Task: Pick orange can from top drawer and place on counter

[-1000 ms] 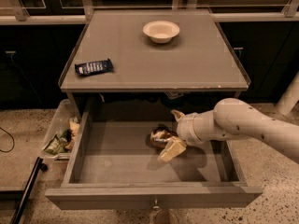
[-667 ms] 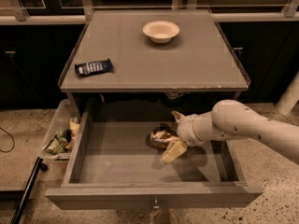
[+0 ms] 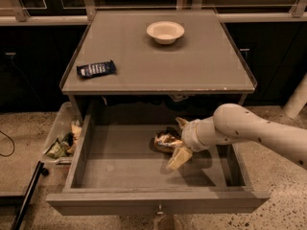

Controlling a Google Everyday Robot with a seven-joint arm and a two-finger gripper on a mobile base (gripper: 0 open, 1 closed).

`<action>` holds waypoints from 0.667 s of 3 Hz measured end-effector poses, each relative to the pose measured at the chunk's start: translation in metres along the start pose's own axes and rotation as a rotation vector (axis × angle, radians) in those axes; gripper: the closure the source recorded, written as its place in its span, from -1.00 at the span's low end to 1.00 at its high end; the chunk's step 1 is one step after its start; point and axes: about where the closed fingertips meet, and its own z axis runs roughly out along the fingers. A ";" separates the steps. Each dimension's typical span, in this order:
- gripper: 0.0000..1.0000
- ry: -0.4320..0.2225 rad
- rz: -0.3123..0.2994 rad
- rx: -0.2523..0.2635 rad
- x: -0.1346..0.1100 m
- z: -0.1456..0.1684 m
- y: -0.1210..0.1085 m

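The gripper (image 3: 175, 143) is down inside the drawer (image 3: 120, 169), right of the middle. Its two pale fingers (image 3: 178, 157) are spread apart, one toward the back and one toward the front, with the can (image 3: 164, 140) lying between them. I cannot tell whether either finger actually touches it. The can rests on its side on the drawer bottom, a small cylinder with an orange-brown and gold label, pale markings and a dull metallic look. A dark shadow sits under it. The drawer is pulled fully out: a wide, shallow grey box with a flat matte bottom, low sides and a small knob (image 3: 159, 209) in the middle of its front panel. The arm (image 3: 249, 128) comes in from the right, smooth, rounded and off-white. Above, the counter (image 3: 192, 66) is a flat grey square with a thin lighter edge. It carries a round cream bowl (image 3: 165, 32) near the back and a dark blue wrapper (image 3: 96, 69) near the left edge. Left of the drawer, a clear bin (image 3: 58, 128) holds crumpled packets on a speckled floor (image 3: 29, 143).
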 end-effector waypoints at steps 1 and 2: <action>-0.64 0.000 0.000 0.000 0.000 0.000 0.000; -0.15 0.000 0.000 0.000 0.000 0.000 0.000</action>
